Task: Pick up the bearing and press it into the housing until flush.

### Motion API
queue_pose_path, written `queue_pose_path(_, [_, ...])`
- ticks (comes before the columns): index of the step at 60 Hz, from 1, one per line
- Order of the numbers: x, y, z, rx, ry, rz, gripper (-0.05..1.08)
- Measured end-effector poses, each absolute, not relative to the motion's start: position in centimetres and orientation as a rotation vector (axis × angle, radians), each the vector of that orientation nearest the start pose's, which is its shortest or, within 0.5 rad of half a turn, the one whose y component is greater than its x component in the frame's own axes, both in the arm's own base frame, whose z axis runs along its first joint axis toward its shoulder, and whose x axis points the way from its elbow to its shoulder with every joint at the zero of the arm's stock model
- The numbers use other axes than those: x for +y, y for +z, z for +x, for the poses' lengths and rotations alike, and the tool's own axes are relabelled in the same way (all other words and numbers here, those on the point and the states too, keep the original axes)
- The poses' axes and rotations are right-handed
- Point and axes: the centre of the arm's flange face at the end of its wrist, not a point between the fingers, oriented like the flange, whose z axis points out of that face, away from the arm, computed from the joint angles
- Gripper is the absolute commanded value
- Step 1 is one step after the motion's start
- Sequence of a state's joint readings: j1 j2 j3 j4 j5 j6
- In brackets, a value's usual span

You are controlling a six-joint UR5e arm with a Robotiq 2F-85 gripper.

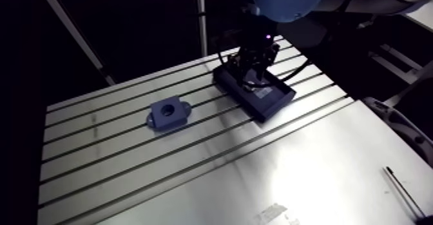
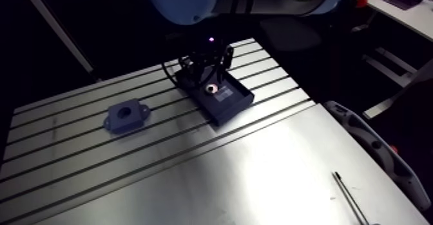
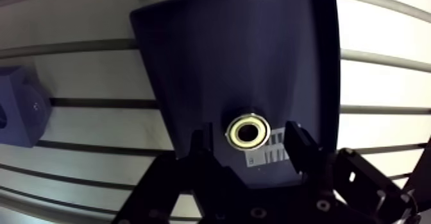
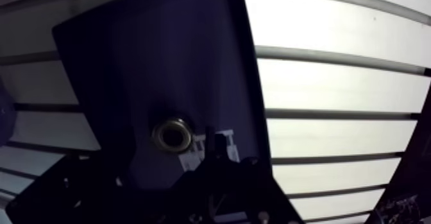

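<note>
Two-fingered black claw point(image 3: 251, 135) hangs low over a dark, shallow rectangular tray point(image 3: 244, 47) on the slotted aluminium table point(image 1: 193, 169). Fingers point(image 3: 301, 146) are spread, pinching nothing. Small metal ring bearing point(image 3: 249, 131), pale shiny face around a dark bore, lies flat on the tray floor directly between the two fingertips, with a gap on either side. White printed label point(image 3: 274, 153) sits just beside the bearing, under the claw. Blue housing block point(image 1: 169, 113) with a round centre hole and side ears rests on the table well apart from the claw, off to one side beyond the tray's edge.
</note>
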State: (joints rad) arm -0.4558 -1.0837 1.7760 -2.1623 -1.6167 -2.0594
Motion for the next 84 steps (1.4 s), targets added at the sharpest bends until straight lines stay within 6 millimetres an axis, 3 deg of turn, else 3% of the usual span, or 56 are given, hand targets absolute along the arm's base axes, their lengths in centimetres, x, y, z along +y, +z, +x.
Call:
queue_pose_path(27, [14.41,17.64,-58.57,3.025,-0.007,-0.053,0.41])
queue_pose_path(84, [14.41,17.24,-58.48,3.011,0.019,-0.038,0.41])
